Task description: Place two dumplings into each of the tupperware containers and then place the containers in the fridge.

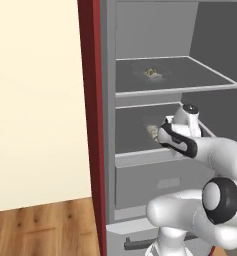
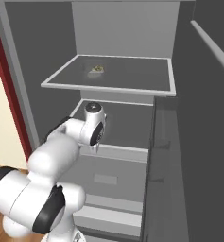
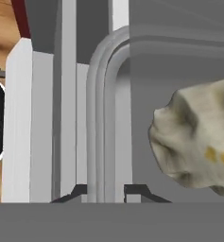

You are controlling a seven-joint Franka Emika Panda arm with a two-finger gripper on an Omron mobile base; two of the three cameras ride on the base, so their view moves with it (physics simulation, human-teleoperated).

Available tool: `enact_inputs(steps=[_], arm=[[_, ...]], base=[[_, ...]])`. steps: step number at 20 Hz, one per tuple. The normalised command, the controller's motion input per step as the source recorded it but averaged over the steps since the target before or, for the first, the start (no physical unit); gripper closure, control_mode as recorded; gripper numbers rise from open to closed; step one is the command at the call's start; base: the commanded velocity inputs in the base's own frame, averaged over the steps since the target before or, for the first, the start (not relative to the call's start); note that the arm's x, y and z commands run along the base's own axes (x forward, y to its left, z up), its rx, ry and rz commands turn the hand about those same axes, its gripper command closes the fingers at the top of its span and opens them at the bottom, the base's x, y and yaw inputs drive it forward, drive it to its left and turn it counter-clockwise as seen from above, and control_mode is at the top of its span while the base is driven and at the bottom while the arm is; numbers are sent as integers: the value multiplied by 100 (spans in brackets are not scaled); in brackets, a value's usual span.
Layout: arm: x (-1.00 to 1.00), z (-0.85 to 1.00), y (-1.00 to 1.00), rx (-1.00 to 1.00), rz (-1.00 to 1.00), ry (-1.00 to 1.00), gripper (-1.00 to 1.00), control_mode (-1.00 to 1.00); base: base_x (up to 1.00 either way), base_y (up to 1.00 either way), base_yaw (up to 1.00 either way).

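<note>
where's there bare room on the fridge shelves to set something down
The upper shelf is bare right of the container near its left rear. On the lower shelf, the right half is free; its left front is crowded by the gripper, shut on the second container's rim.

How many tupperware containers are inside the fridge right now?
2. One tupperware container sits on the upper shelf with dumplings in it. The second container is at the lower shelf, its rim clamped between the fingers, partly hidden behind the arm.
</note>
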Motion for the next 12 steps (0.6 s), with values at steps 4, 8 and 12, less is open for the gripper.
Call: enact_inputs(steps=[4,8,12], arm=[[41,-35,0,0,0,0,100,-100],[33,-57,0,0,0,0,100,-100],[49,-14,0,1,0,0,100,-100]], base=[[0,0,0],[0,0,0],[0,0,0]])
